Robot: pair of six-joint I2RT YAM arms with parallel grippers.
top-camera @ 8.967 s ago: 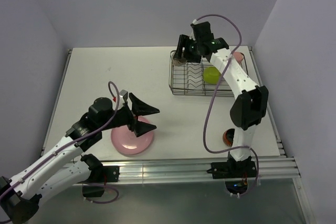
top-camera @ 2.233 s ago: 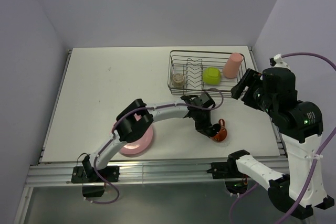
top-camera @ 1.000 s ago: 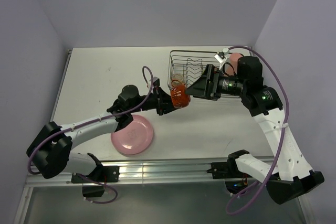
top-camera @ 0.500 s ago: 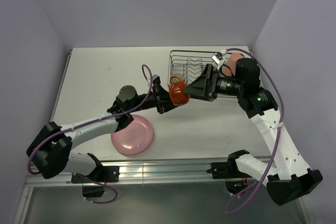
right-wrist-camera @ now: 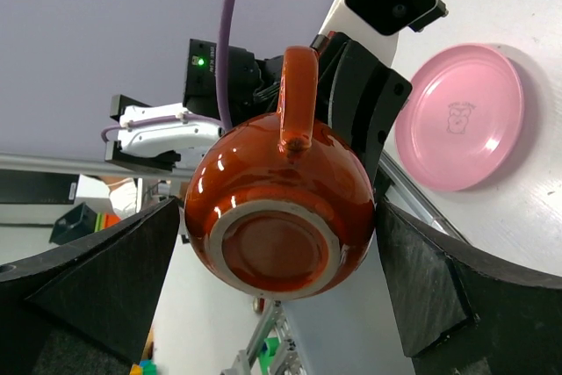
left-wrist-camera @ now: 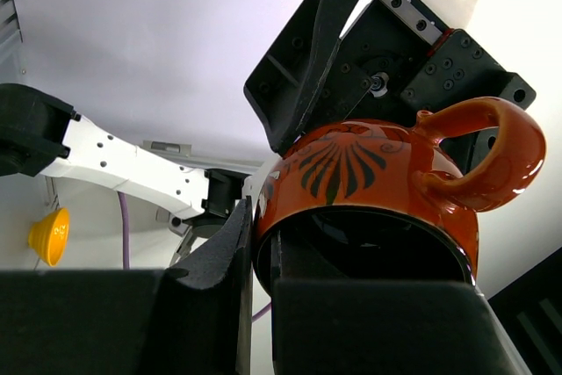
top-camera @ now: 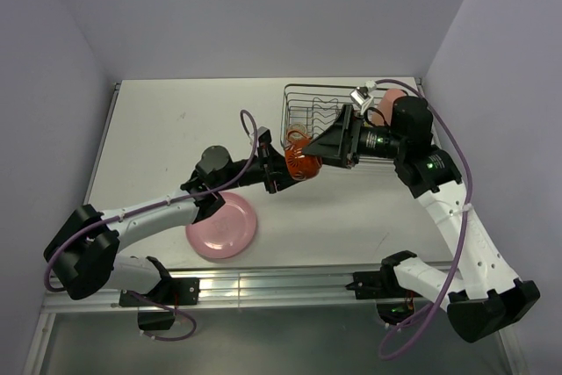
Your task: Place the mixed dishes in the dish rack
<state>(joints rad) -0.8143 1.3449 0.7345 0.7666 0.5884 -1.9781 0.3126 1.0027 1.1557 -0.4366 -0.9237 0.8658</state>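
Your left pincer (top-camera: 284, 173) grips the mug (top-camera: 299, 162) by its rim, in the air just beside the rack (top-camera: 329, 87). Your right pincer (top-camera: 318, 151) is spread wide around its belly. Close it squarely, clear of the handle, before the left lets go.

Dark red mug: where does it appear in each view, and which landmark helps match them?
Top external: dark red mug at centre, between both arms.
Left wrist: mug centre right, handle pointing right.
Right wrist: mug centre, base facing camera, handle up.
Landmark: pink plate, lower left in top external, upper right in right wrist.
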